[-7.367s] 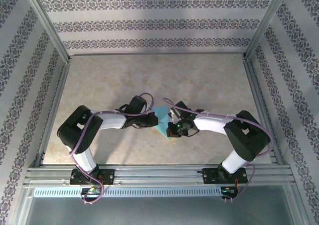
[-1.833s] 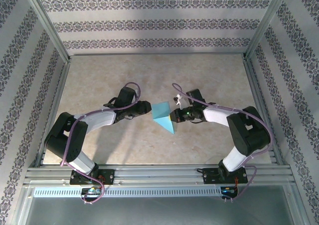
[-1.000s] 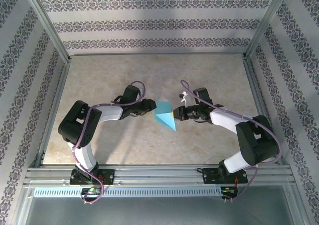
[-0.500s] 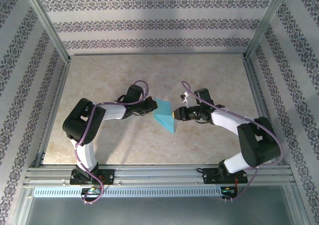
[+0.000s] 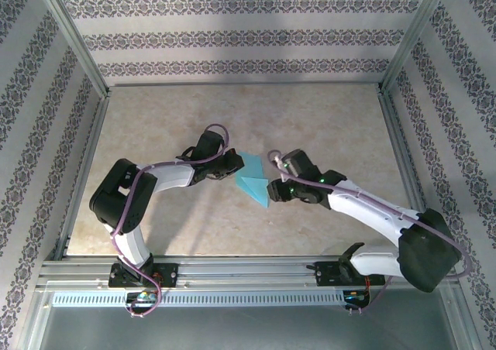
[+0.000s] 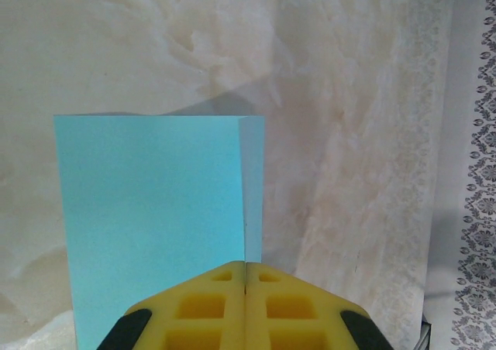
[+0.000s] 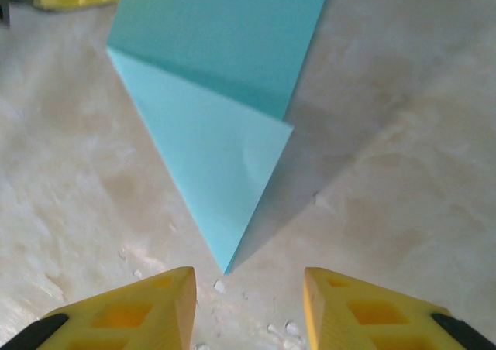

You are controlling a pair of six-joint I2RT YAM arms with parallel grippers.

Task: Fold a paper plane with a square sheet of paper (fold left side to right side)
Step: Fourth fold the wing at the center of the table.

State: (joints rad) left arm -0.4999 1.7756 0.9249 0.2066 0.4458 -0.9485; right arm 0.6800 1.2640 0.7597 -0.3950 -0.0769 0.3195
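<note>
I saw the left gripper (image 6: 246,266) pinching the folded sheet of paper (image 6: 155,211), the right gripper (image 7: 248,280) spread just short of its tip.

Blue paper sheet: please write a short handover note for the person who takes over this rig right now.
Left gripper: shut on one edge of the square sheet of paper.
Right gripper: open, with the paper's pointed corner just ahead of its gap, not touching.
Paper: held up off the table, between the two grippers.
Done: the sheet is folded, with a diagonal crease and one pointed end.
Left: it is not a finished plane yet, so further folds are likely needed.
</note>
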